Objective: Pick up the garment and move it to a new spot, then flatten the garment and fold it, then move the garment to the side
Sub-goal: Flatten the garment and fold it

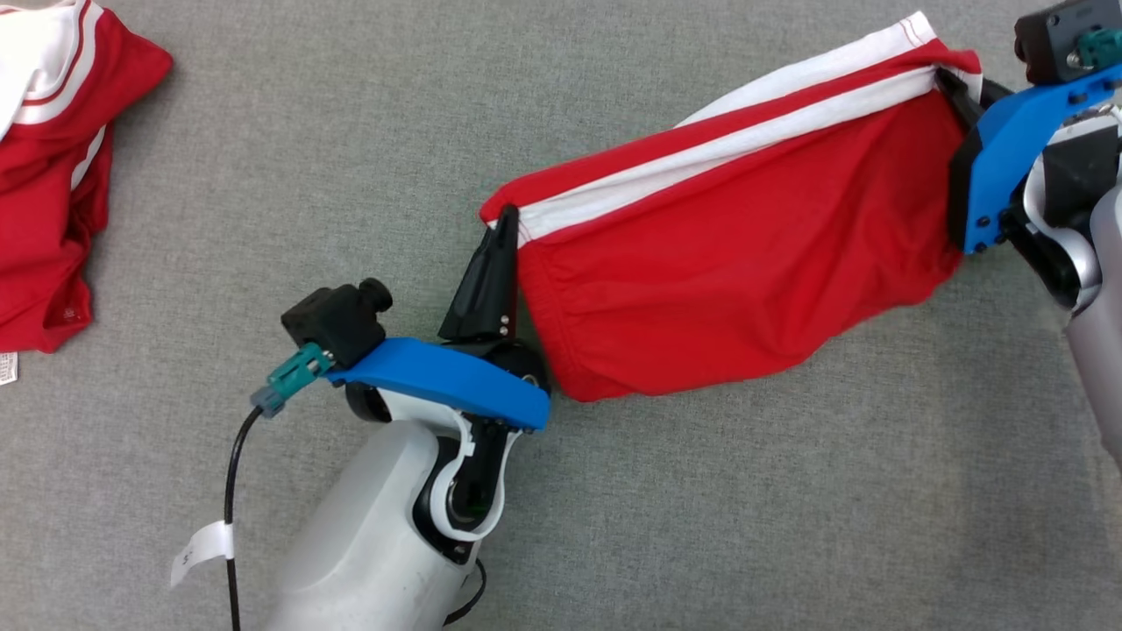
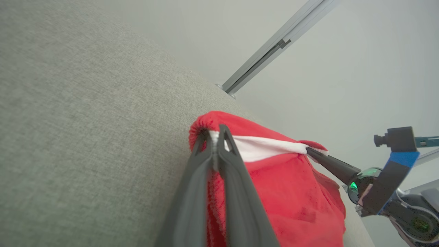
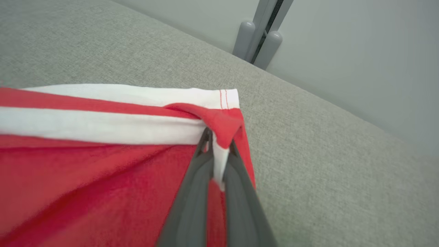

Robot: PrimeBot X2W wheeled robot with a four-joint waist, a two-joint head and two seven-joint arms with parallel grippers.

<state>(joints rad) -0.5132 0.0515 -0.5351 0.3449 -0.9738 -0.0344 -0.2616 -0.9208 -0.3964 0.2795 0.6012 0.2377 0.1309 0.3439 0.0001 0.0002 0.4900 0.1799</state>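
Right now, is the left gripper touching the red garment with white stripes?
Touching. The left wrist view shows the left gripper pinching the red garment at its edge.

A grey woven surface spreads across the head view. At its upper left lies 1 crumpled red-and-white shirt, with a small white tag at its lower edge. In the left wrist view, beyond the surface stands a pale wall bearing a slanted metal rail. 2 grey rounded posts stand side by side at the far edge in the right wrist view.

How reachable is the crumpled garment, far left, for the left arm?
Probably not: left gripper is shut on the stretched garment, right gripper on its other end. Way to the crumpled garment looks free.
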